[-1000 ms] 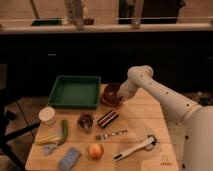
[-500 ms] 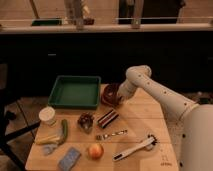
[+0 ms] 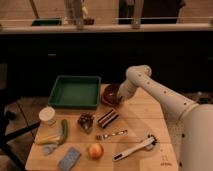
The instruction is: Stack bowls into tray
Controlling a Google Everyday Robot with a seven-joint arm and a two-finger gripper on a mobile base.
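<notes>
One dark maroon bowl point(image 3: 109, 93) stands on the wooden table just right of the green tray point(image 3: 75, 92), whose inside holds nothing. My gripper point(image 3: 120, 96) is at the bowl's right rim, low over the table, at the end of the white arm point(image 3: 155, 90) that reaches in from the right. I cannot tell whether it touches the bowl. No other bowl is in view.
In front of the tray are a white cup point(image 3: 47, 116), a green vegetable point(image 3: 64, 130), a banana point(image 3: 47, 140), a blue sponge point(image 3: 69, 158), a round orange fruit point(image 3: 95, 150), a brown lump point(image 3: 86, 121), a dark packet point(image 3: 108, 118) and a white brush point(image 3: 135, 148).
The arm's elbow has not shifted. The bowl and the other things have not moved.
</notes>
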